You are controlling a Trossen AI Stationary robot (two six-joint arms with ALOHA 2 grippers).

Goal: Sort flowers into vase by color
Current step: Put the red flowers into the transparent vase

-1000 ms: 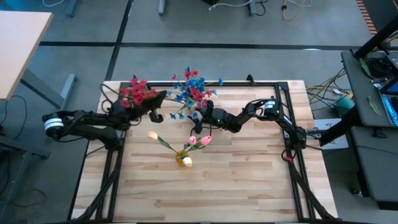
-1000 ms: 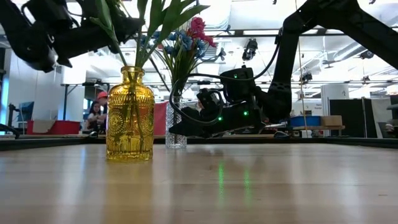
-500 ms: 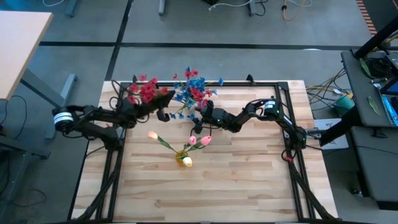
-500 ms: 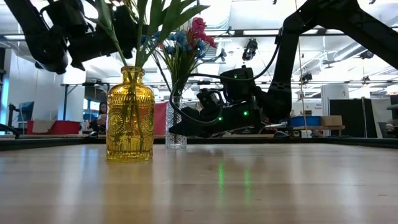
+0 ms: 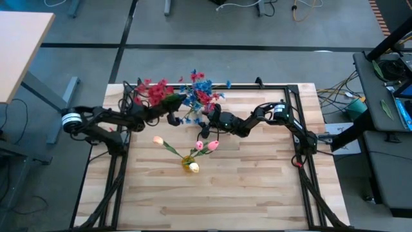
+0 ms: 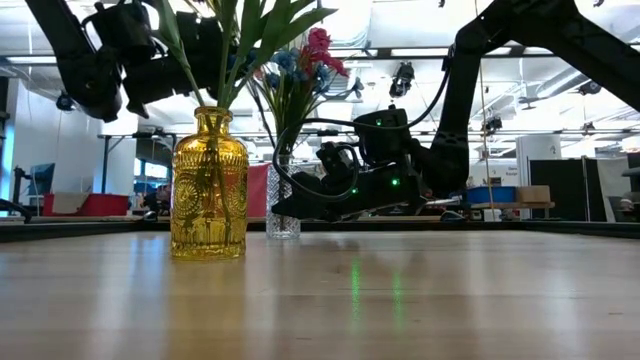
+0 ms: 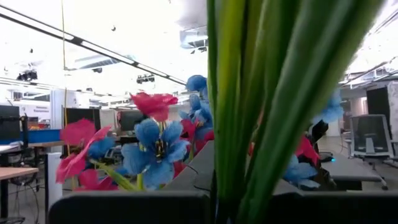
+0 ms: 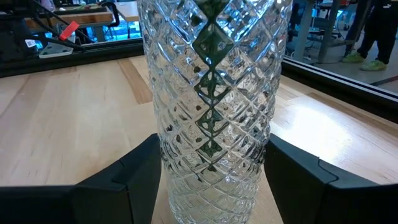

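Observation:
My left gripper (image 5: 167,107) is shut on a bunch of red flowers (image 5: 154,91) and holds it in the air at the table's far left, just left of the clear glass vase (image 8: 214,106). That vase stands on the table with blue and red flowers (image 5: 199,93) in it. My right gripper (image 5: 207,124) is closed around its body. A yellow glass vase (image 6: 208,185) with pink and cream tulips (image 5: 205,146) stands nearer the front. My left gripper has the green stems (image 7: 236,174) of the red flowers between its fingers; the picture's bottom edge cuts off the place of contact. The stems rise upright past the fingers, lifted clear of the table. My right gripper holds the clear vase's body low down, one finger (image 8: 140,177) on each side. It comes in level from the table's right. The vase stands upright with its base on the table.
A dark frame rail (image 5: 270,86) runs along the table's far edge behind the vases. Bare wood (image 5: 257,187) spreads over the near half of the table.
My left gripper has carried the red flowers toward the table's right, closer to the clear vase, staying shut on the stems. My right gripper and both vases have kept still.

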